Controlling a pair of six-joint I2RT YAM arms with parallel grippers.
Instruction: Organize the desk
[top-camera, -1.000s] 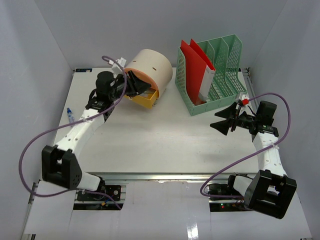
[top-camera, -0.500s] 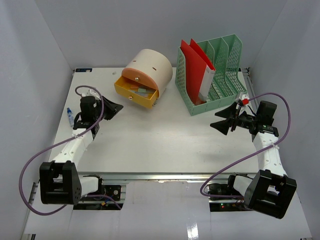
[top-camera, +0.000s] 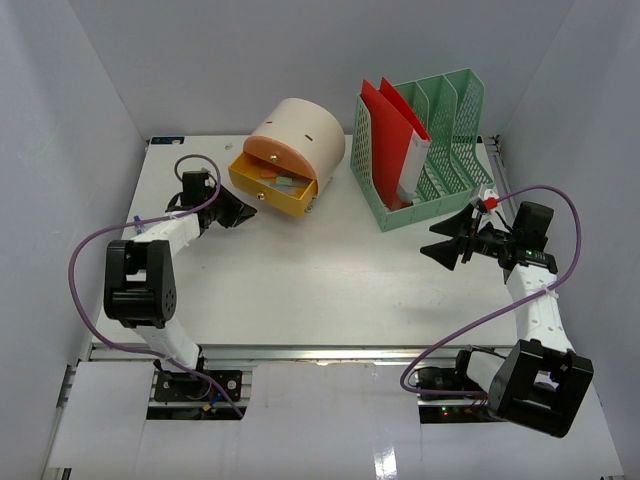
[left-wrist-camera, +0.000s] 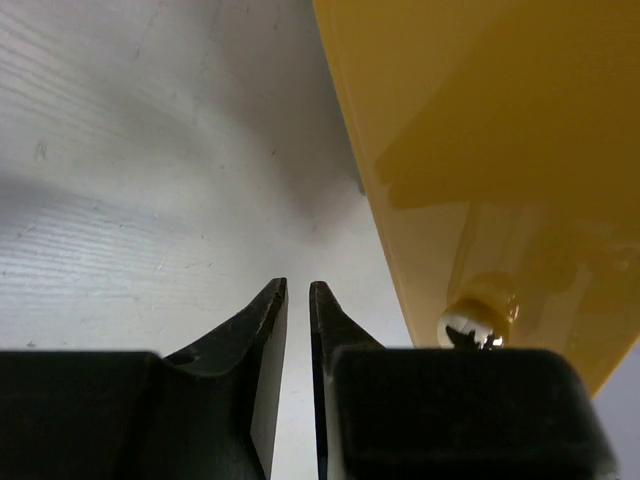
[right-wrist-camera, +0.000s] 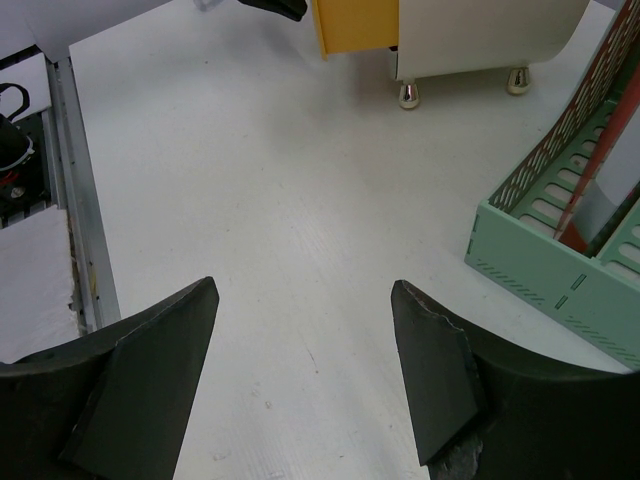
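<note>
The desk (top-camera: 320, 290) is a white tabletop with an aluminium rail (top-camera: 330, 350) along its front edge. A beige rounded organizer (top-camera: 300, 130) stands at the back with its yellow drawer (top-camera: 272, 188) pulled out and small items inside. My left gripper (top-camera: 240, 211) hovers low over the desk just left of the drawer, shut and empty. In the left wrist view its gripper (left-wrist-camera: 297, 288) points past the drawer front (left-wrist-camera: 480, 150) and the shiny knob (left-wrist-camera: 472, 325). My right gripper (top-camera: 440, 240) hovers open and empty over the desk's right side (right-wrist-camera: 305, 285).
A green mesh file holder (top-camera: 420, 150) with red folders (top-camera: 385, 130) stands at the back right; it also shows in the right wrist view (right-wrist-camera: 560, 260). A blue pen (top-camera: 137, 222) lies at the left edge, partly hidden by my left arm.
My left gripper has come away from the drawer and dropped low over the desk left of it, and the arm has folded up. The right arm has not moved.
</note>
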